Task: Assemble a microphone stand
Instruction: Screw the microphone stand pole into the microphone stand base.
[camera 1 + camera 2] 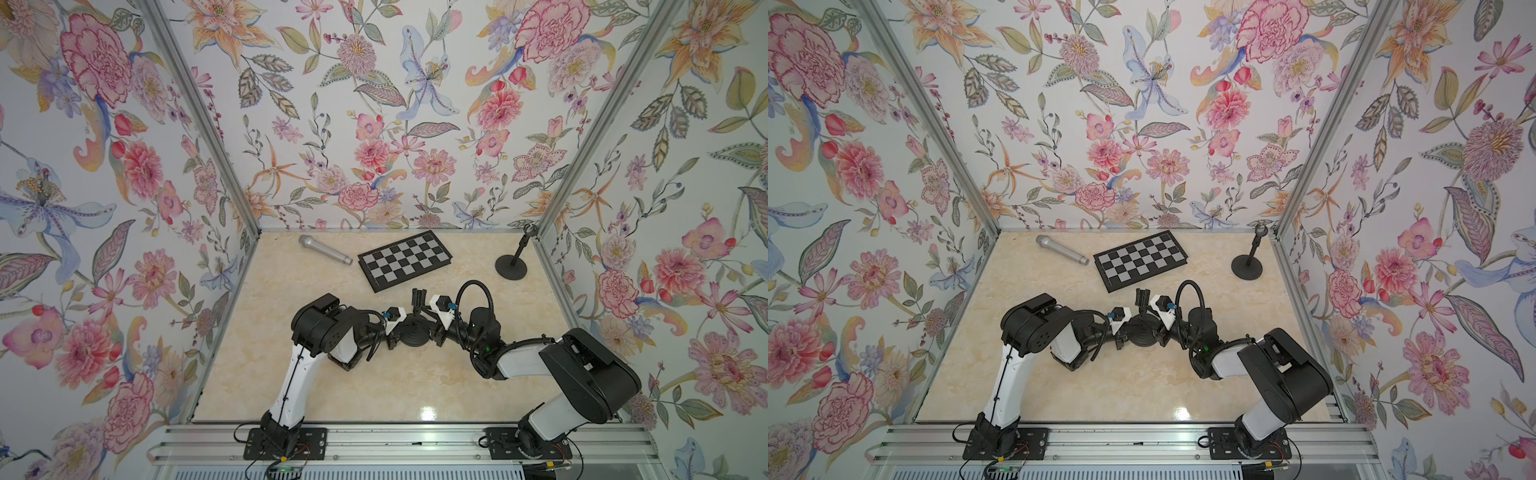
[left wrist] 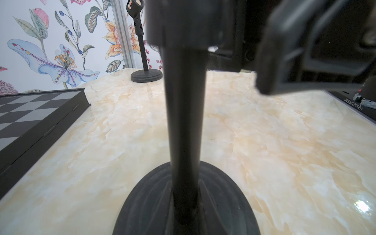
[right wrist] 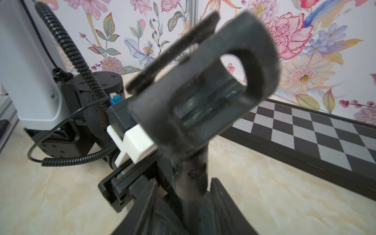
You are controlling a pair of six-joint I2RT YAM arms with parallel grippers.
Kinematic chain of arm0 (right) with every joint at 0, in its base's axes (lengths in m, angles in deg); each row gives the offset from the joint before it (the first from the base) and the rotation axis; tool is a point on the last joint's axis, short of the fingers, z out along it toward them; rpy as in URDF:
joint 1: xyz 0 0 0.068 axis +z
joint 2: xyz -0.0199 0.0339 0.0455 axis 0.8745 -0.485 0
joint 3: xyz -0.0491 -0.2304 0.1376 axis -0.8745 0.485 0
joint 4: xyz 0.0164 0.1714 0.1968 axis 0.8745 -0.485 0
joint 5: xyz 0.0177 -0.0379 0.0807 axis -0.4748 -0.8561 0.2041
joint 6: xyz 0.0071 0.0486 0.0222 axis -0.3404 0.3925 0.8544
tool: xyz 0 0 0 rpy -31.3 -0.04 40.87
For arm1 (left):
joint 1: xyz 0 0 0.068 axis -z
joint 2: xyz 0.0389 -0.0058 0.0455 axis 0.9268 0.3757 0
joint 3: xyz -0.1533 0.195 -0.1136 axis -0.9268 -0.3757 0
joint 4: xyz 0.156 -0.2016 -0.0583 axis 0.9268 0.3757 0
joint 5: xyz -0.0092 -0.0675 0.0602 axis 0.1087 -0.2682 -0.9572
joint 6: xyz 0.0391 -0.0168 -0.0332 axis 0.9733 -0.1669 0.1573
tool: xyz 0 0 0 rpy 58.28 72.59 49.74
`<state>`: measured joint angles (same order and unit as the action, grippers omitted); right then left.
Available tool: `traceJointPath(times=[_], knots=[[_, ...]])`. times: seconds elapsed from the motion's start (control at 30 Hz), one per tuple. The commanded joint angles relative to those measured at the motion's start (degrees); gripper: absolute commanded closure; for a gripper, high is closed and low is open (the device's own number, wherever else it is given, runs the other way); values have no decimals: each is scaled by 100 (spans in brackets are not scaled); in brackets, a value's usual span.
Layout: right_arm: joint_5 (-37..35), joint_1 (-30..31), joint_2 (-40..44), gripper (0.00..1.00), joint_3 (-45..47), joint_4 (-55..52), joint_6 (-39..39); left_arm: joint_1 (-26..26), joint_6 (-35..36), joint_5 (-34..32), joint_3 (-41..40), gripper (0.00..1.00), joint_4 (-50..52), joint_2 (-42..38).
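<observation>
Standing upright near the middle of the marble-patterned table (image 1: 332, 382), the black microphone stand (image 1: 414, 328) rests on its round ribbed base (image 1: 413, 338), with both arms closed in on it from either side. Its pole (image 2: 183, 122) rises straight from the base. The clip (image 3: 203, 91) at the top is tilted, its open cradle facing the right wrist camera.

Left gripper (image 1: 402, 331): clenched on the pole, low down, just above the base. In the left wrist view the pole runs dead centre through the line of the grip. In the right wrist view the gripper's black body reaches right up to the pole.

Right gripper (image 3: 189, 205): released. Its two fingers (image 3: 225, 207) stand either side of the pole with a visible gap on each side and do not press it. It sits on the opposite side of the stand from the left gripper.

Other items are seen in both top views. A silver microphone (image 1: 1061, 248) lies flat near the back left of the table, well apart from the stand. A black-and-grey chessboard (image 1: 405, 259) lies flat at the back centre, between the microphone and a second stand (image 1: 513, 262). That stand is upright in the back right corner, well apart from both grippers. The chessboard's near edge looks close to the clip of the held stand from above, but they do not touch.
</observation>
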<state>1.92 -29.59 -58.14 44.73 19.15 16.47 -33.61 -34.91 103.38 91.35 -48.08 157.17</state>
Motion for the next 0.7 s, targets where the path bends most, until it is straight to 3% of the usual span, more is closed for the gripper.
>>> traceJointPath(times=[0.0,0.27,0.37,0.47,0.5,0.57,0.6,0.67], knots=[[1438,-193,114,54,-400,-1098,-736,-41,293,-236,-240,84,-1328,576],[1509,-507,-284,59,-923,-846,-569,-41,292,-236,-238,84,-1318,578],[1401,-520,-365,68,-952,-713,-388,-40,293,-245,-246,84,-1334,577],[965,-496,-356,86,-813,-520,-45,-40,297,-266,-248,83,-1328,578],[600,-448,-346,94,-671,-262,175,-42,300,-263,-246,83,-1321,577],[-356,-267,-313,95,-309,301,578,-40,292,-286,-247,82,-1326,574],[-1209,-97,-272,100,-122,443,776,-37,284,-289,-240,82,-1333,579],[-2682,317,-201,100,135,449,982,-40,284,-290,-243,82,-1331,577]])
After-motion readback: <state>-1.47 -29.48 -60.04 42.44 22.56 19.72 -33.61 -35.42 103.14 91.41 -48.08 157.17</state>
